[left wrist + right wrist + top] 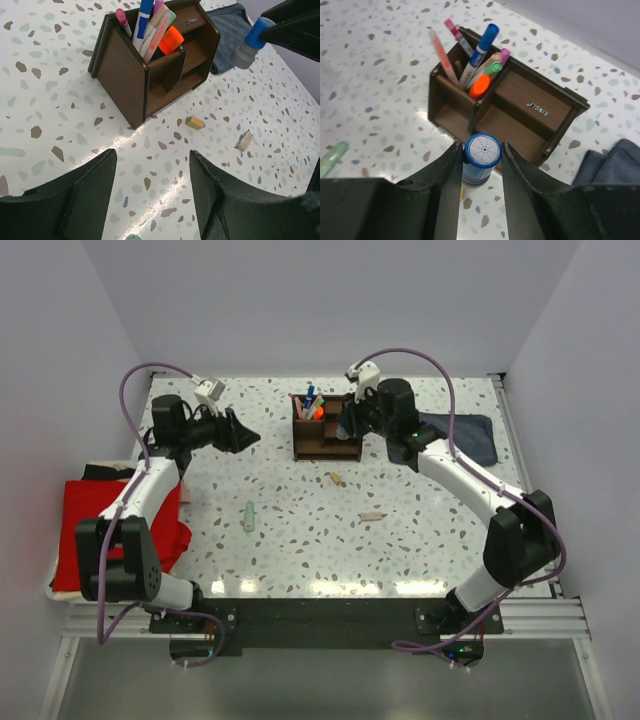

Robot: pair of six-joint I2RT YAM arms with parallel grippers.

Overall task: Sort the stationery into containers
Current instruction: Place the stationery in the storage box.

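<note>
Right hand [482, 150]: clamped on the blue cylinder [478, 176], holding it off the table [300, 550] just beside the low compartments of the wooden organizer [530, 115].
Blue cylinder: long axis tilted, blue cap up toward the wrist, pale end down toward the table.
Left hand [152, 165]: fingers apart, holding nothing, over the table left of the organizer.
Pens [480, 50]: standing in the tall compartment, leaning, caps up.
Green tube [248, 516]: lying flat on the table, long axis running near to far.
Tan bits [336, 478]: on the table in front of the organizer.

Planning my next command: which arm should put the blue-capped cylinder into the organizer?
Right. The right gripper grips the blue-capped cylinder close to the wooden desk organizer; the left gripper is open and empty.
</note>
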